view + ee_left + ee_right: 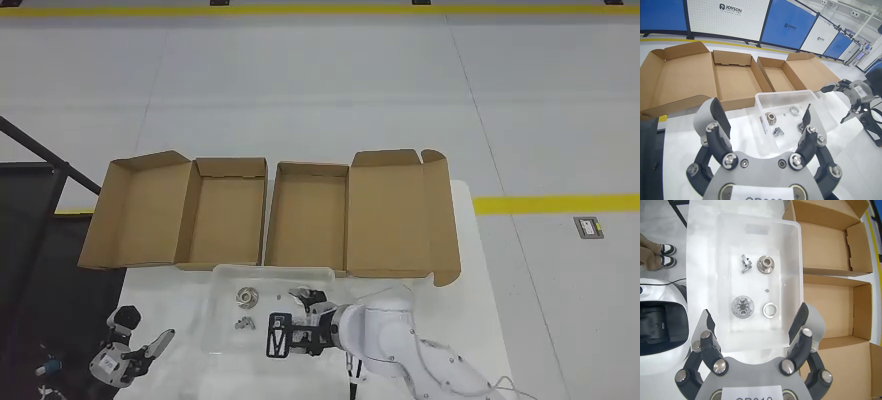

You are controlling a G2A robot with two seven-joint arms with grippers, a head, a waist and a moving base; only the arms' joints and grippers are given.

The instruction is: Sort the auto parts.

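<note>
The right claw [755, 308] is hovering, fingers spread wide, over the clear bin [799, 256] on the tabletop [700, 256], where a bracket [745, 266], a hub [765, 264], a disc [743, 307] and a ring [770, 310] are lying apart. The left claw [762, 103] is gaping too, hanging off to the bin's side. One cardboard box [228, 215] and a second box [308, 215] are standing open just behind the bin.

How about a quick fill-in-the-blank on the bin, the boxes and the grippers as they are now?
1. Apart from a tiny chip, the clear bin holds ___ metal parts.
2. The two cardboard boxes behind the bin are both ___.
3. The left gripper and the right gripper are both ___ and hold nothing.

Missing words: four; empty; open.
</note>
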